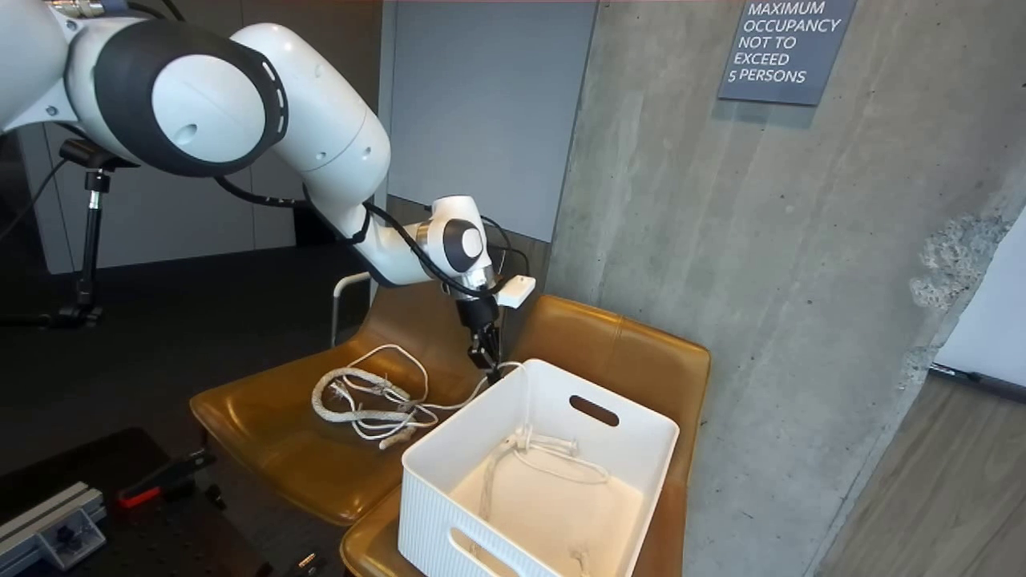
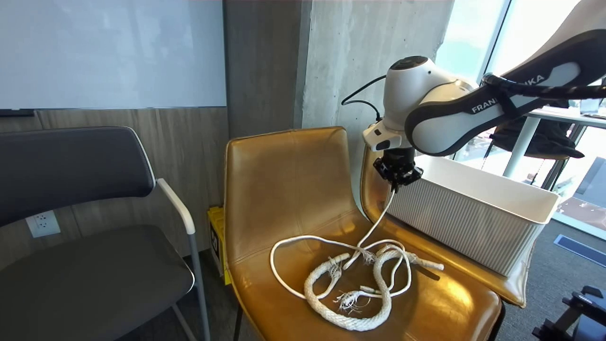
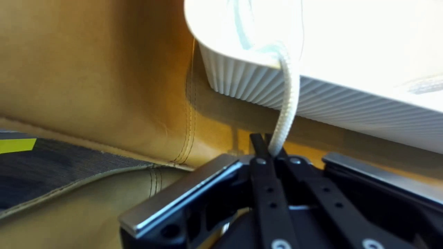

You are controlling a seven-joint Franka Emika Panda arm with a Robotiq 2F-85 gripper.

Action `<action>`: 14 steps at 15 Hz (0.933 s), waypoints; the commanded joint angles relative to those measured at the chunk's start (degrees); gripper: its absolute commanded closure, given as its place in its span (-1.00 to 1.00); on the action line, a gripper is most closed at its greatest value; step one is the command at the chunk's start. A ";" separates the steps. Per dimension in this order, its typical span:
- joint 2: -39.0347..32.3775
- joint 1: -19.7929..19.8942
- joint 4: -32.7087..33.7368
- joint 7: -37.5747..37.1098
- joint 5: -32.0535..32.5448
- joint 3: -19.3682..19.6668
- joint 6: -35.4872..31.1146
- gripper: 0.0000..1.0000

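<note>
My gripper (image 3: 263,139) is shut on a thin white rope (image 3: 289,98), which passes between the fingertips. In the wrist view the rope runs from the fingers over the rim of a white ribbed bin (image 3: 238,74) and inside it. The gripper is just outside the bin's wall, near a corner, in both exterior views (image 1: 492,375) (image 2: 395,185). From the fingers the rope also hangs down to a loose tangle on a brown chair seat, with a thicker frayed white rope (image 2: 349,324) in it. More rope (image 1: 487,485) lies on the bin's floor (image 1: 577,513).
The bin stands on a second brown chair (image 1: 625,328) beside the chair (image 2: 284,184) with the tangle. A concrete wall (image 1: 801,304) rises behind. A dark grey chair (image 2: 80,279), a yellow box (image 2: 218,241) and a black camera stand (image 1: 90,240) are around.
</note>
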State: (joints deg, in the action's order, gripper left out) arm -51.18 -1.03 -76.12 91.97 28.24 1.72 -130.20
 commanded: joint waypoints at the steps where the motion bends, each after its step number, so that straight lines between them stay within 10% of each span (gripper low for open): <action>1: 0.93 -3.55 0.78 -3.26 -0.81 -0.37 3.00 0.98; 14: -4.85 -15.52 9.98 -11.22 -8.87 -10.99 7.61 0.98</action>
State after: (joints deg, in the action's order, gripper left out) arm -53.29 -15.72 -71.51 80.72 21.33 -7.67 -124.65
